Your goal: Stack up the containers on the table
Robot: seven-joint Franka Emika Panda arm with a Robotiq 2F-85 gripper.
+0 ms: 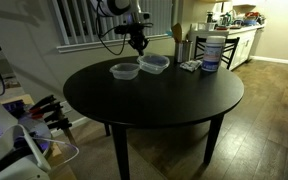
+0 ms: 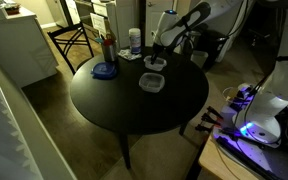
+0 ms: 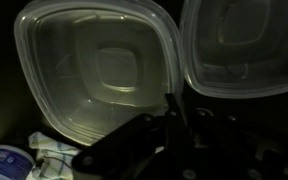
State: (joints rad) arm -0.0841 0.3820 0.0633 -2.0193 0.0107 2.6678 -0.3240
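- The table (image 1: 154, 110) is a dark round one. Its near half holds nothing that matters for the job.
- Around the middle-far part are the two clear plastic tubs, left tub (image 1: 124, 70) and right tub (image 1: 154, 63). They're side by side, with the right one a touch farther back.
- Progress is one tub grabbed. Only the left tub is flat on the tabletop, neither is inside or on top of the other, and the right one is lifted.
- What's left, as I read it, is to carry the right tub over and drop it into the other.
- Both tubs are mouth-up, though the right one is tilted, so nesting should work without flipping anything.
- As for long axis, they look like rounded rectangles, close to square. In an exterior view the longer side seems to run roughly left-right, but the difference is too slight for me to swear by it.
- The wrist view shows the two rims right up against each other. I can't tell if they actually touch.
- The gripper (image 1: 136, 42) hangs above the tubs, roughly over the gap between them, and is closed on the right tub's rim. The claw is nearly shut.
- Farther off are a white canister (image 1: 212, 50) at the far right edge and a blue dish (image 2: 105, 71). Neither is part of the stack.
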